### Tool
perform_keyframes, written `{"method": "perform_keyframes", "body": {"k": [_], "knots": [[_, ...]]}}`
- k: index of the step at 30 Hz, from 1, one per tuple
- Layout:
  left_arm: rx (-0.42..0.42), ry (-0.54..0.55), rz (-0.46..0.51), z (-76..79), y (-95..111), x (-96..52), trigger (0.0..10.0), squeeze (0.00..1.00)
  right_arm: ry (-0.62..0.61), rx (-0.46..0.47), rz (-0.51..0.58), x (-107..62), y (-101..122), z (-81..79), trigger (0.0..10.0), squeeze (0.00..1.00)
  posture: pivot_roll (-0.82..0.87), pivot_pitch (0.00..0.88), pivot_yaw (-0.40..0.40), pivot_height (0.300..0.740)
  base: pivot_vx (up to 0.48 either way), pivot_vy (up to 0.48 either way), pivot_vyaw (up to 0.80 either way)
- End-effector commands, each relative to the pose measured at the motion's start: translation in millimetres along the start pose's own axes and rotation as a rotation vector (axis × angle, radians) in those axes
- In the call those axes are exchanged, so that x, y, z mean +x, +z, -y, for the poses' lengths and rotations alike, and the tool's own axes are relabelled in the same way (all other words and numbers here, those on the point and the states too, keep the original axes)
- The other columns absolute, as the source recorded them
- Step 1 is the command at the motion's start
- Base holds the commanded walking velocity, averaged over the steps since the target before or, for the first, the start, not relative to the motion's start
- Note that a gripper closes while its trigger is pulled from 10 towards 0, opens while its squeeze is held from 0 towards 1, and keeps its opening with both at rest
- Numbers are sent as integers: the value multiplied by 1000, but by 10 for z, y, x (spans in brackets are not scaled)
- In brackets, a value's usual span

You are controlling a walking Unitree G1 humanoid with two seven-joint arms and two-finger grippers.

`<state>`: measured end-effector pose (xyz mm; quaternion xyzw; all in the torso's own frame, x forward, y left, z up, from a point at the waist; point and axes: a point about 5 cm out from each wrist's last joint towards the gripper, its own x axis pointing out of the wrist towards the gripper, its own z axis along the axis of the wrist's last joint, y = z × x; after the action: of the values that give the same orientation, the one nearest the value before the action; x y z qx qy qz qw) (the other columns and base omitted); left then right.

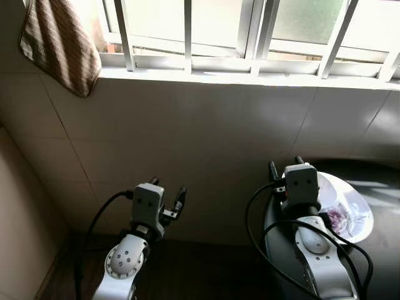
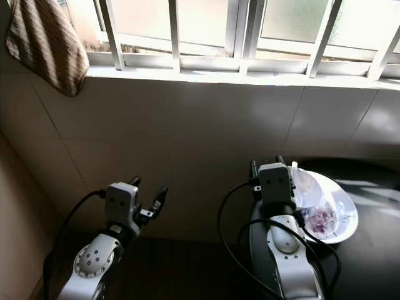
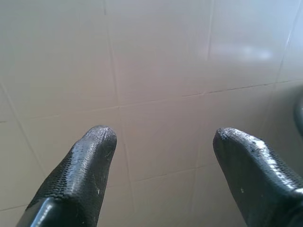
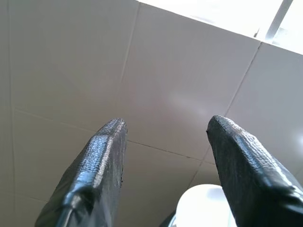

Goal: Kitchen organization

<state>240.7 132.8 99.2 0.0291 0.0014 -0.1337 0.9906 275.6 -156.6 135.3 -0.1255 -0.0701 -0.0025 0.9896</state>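
A round white plate (image 1: 357, 206) is sitting flat on a dark countertop (image 1: 381, 262) at the robot's right, close under the tiled wall. It is carrying a clear, crumpled plastic piece (image 2: 305, 182) on its far-left part and a purplish printed flower toward its middle. Sunlight is falling across its far rim.

A home kitchen corner: pale glazed wall tiles (image 1: 206, 125) run up to a barred window (image 1: 250, 31), a striped cloth (image 1: 59, 44) hangs beside it, and a white plate (image 1: 350, 209) (with a printed flower) sits on a dark bench (image 1: 381, 262).
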Motion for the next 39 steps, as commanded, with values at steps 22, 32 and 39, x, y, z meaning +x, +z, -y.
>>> {"method": "perform_keyframes", "body": {"k": [22, 32, 39], "knots": [[-10, 20, 49, -58, 91, 51, 10000, 0, -85, 2, -11, 111, 50, 206, 10000, 0, 1, 0, -16, 740, 271, 0, -202], [-5, 27, 41, -54, 76, 46, 10000, 0, -76, 117, -120, 170, -14, 211, 10000, 0, 4, 0, -27, 740, 0, 0, 0], [-9, 32, 40, -54, 73, 41, 10000, 0, -31, 248, -219, 173, -96, 152, 10000, 0, 0, 0, -31, 740, 0, 0, 0]]}}
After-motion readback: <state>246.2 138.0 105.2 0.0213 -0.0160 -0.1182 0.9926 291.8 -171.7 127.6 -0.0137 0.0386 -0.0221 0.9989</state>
